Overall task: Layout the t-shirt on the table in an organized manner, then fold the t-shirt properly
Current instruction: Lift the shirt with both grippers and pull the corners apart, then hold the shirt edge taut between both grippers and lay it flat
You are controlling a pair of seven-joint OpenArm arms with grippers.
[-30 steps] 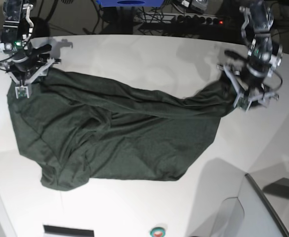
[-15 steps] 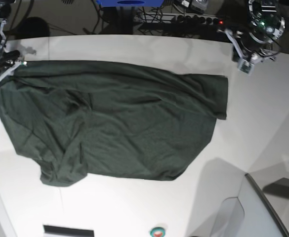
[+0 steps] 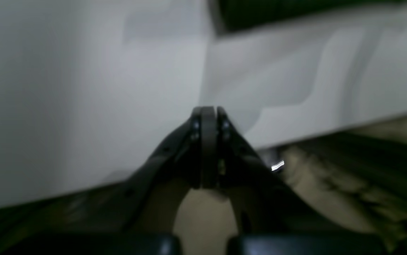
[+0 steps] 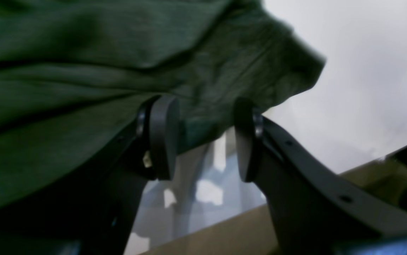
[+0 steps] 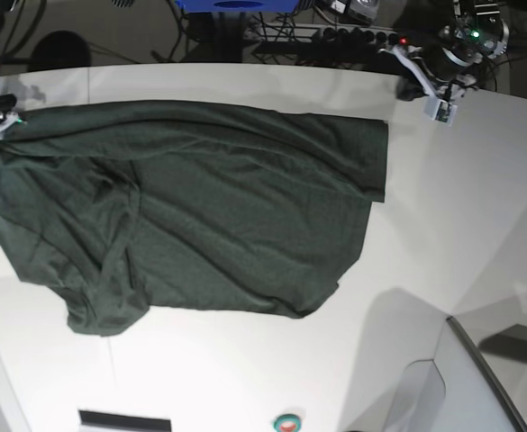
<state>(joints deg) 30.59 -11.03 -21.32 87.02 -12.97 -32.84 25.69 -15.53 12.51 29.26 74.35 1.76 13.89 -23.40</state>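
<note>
Our left claw is closed on nothing, its pads pressed flat together over bare table. The shirt lies well off to its side, spread wide but wrinkled, its nearest corner apart from the claw.

Our right claw stands with its jaws partly apart, a fold of shirt edge between and behind the pads. We cannot tell whether the pads actually pinch the cloth; it looks more draped than clamped.

The risks, as we judge them: if the right claw pulls on so loose a hold, the edge slips out and bunches. The rumpled lump at the shirt's near corner, far from both claws, would get folded in unless smoothed first.
</note>
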